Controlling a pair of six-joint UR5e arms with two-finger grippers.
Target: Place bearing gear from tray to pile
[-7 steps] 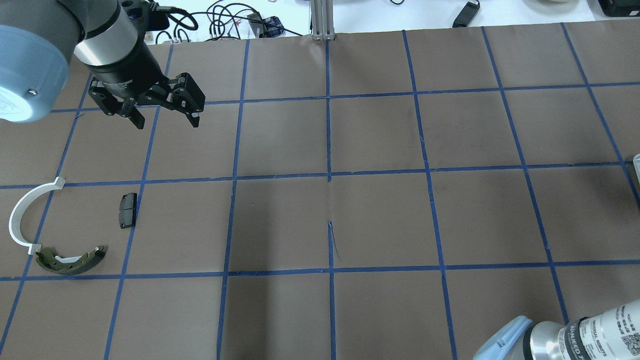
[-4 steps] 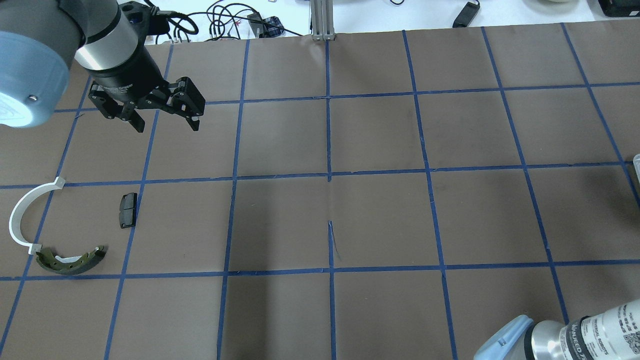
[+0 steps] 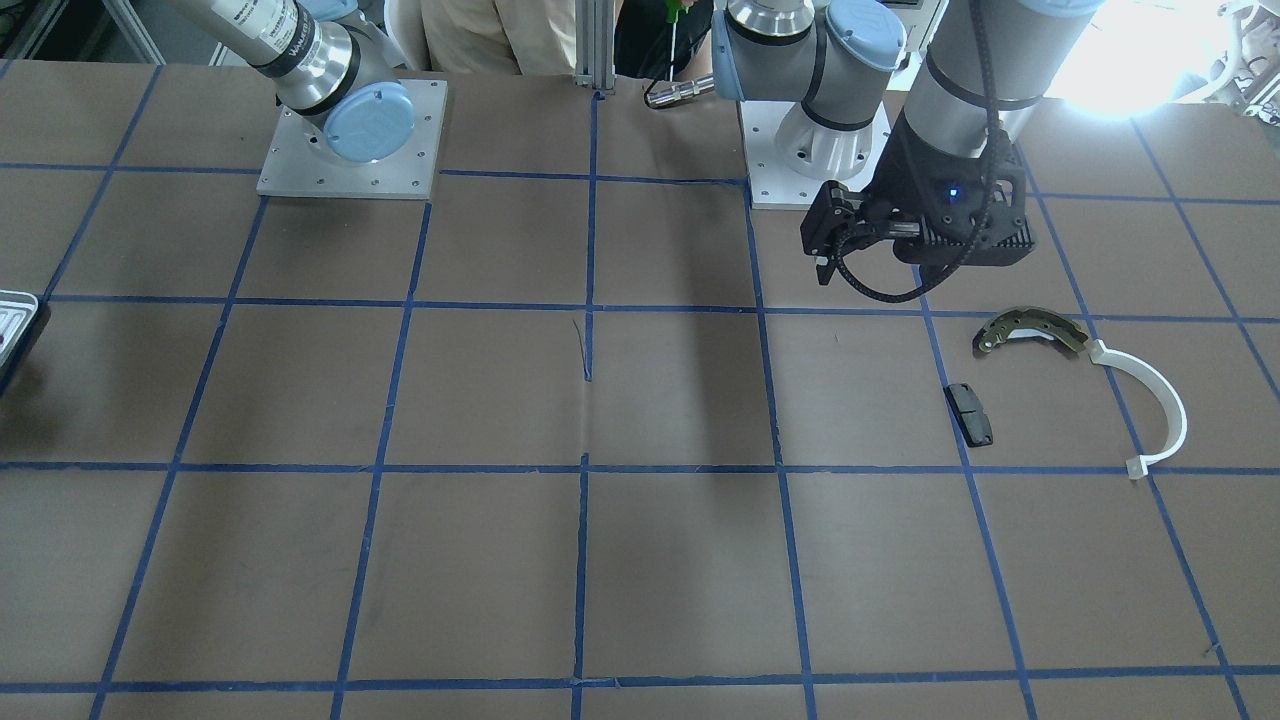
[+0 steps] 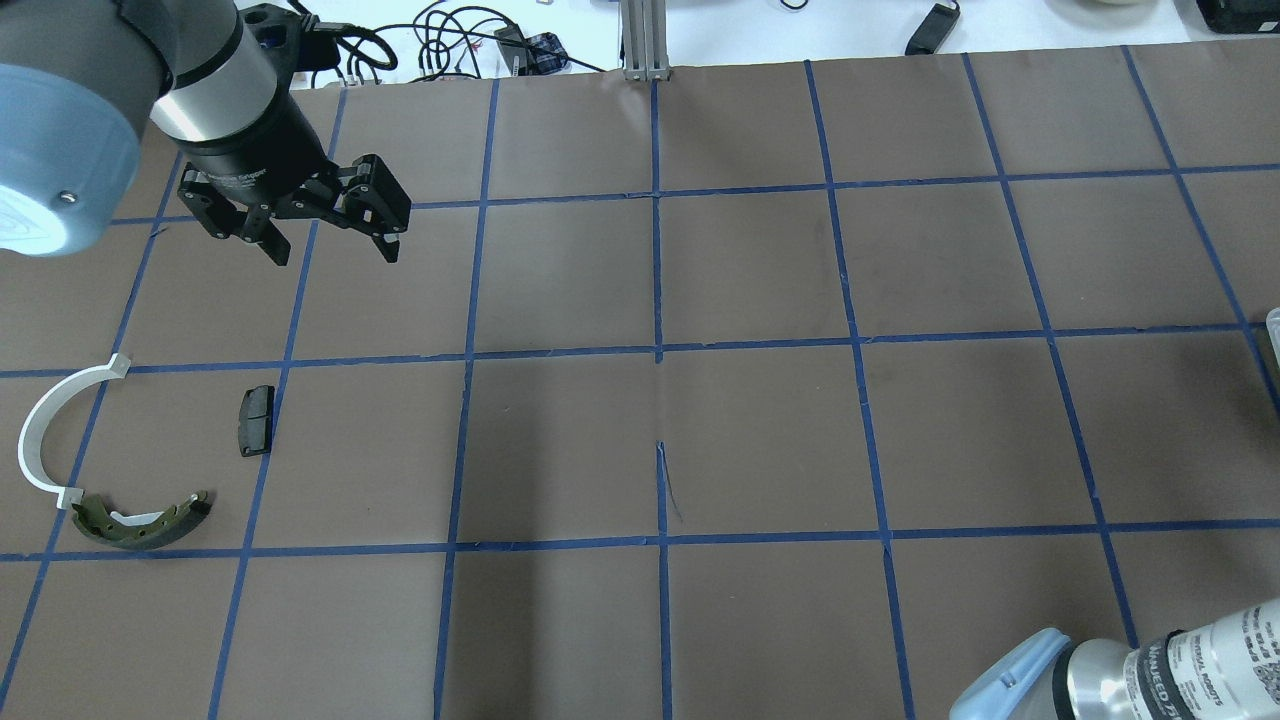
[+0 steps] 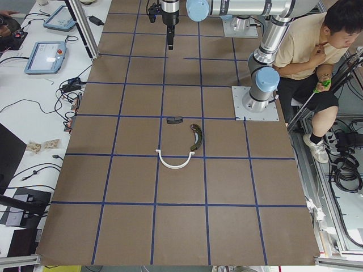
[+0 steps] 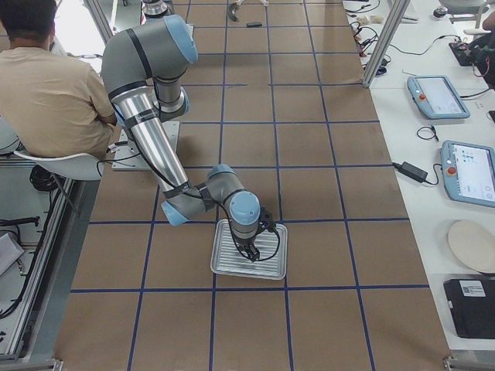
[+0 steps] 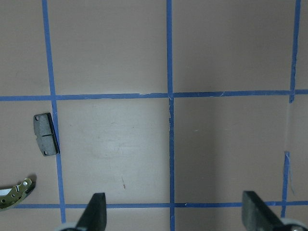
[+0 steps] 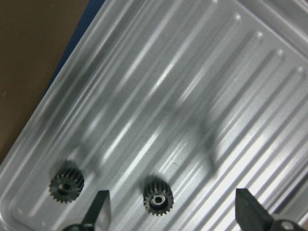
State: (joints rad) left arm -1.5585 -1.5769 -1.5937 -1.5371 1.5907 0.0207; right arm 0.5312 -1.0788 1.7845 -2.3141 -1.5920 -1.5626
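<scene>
— Little had moved since a second before: the right end effector had sunk a little toward the brown, blue-gridded surface [image 4: 760,440], and the pile's parts lay where they had been. What was hard to see?

— The shallow silvery ridged metal tray [image 6: 271,267] was cut to a sliver at the frame edge in the overhead and front-facing views. The right end effector [image 8: 174,211] fell outside both of those views, and the overhead caught only that arm's blue-capped elbow [image 4: 1010,680] in the bottom corner. Only the right wrist camera showed the small dark toothed metal gears [image 8: 157,197].

— How many of each?

— Two gears, both in the tray near one corner. One lay under the gap between the right end effector's fingers, and the other [image 8: 66,185] lay beside it, outside that gap. The pile held one curved brass-grey metal brake shoe [image 4: 140,522] and one white plastic half-ring [image 4: 40,430], whose end lay just beside the shoe. It also held one small black rectangular pad [image 4: 255,420], apart from both.

— And the arms?

— The right arm was folded low with its wrist pointing down over the tray, fingers spread wide and gripping nothing. The left arm reached out past the pile, its end effector hanging above the surface, jaws wide apart and empty.
</scene>
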